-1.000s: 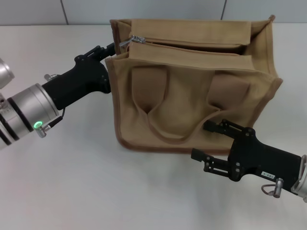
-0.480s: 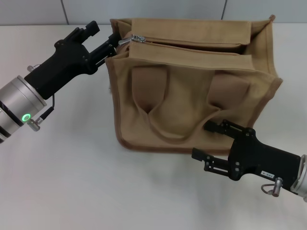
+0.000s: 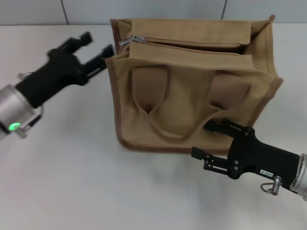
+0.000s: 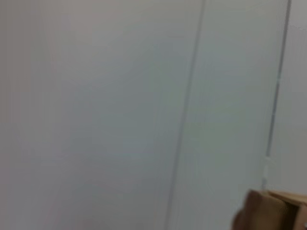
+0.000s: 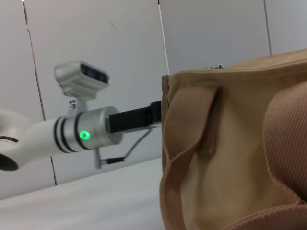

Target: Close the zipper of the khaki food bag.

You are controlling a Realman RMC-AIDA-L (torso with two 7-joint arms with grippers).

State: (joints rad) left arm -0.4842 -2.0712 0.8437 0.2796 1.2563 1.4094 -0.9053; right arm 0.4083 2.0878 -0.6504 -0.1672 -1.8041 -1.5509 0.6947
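**A:** Where did we have the khaki food bag (image 3: pixel 192 86)?

**B:** It sat in the upper middle of the head frame on the white table (image 3: pixel 72 182), one wide face turned toward the camera with both loop handles hanging down against it. The zipper (image 3: pixel 187 43) ran along the bag's top, its long axis going left to right across the frame and dipping slightly toward the right. The silver pull tab (image 3: pixel 127 41) lay at the left end of the track, pointing out toward the bag's left corner, and the track to its right looked unclosed, so we judged the pull needed to travel rightward along that line.

**A:** And our left gripper (image 3: pixel 98 48)?

**B:** It was at the upper left of the frame, just beside the bag's left corner and close to the tab, but apart from it. Its fingers were spread and held nothing. We judged it was lined up there to reach the tab.

**A:** The right gripper (image 3: pixel 208 140)?

**B:** It was at the lower right, fingers wide and empty. The upper finger overlapped the bag's lower edge near a handle, probably placed to steady the bag against the pull, though we could not tell whether it actually touched the canvas.
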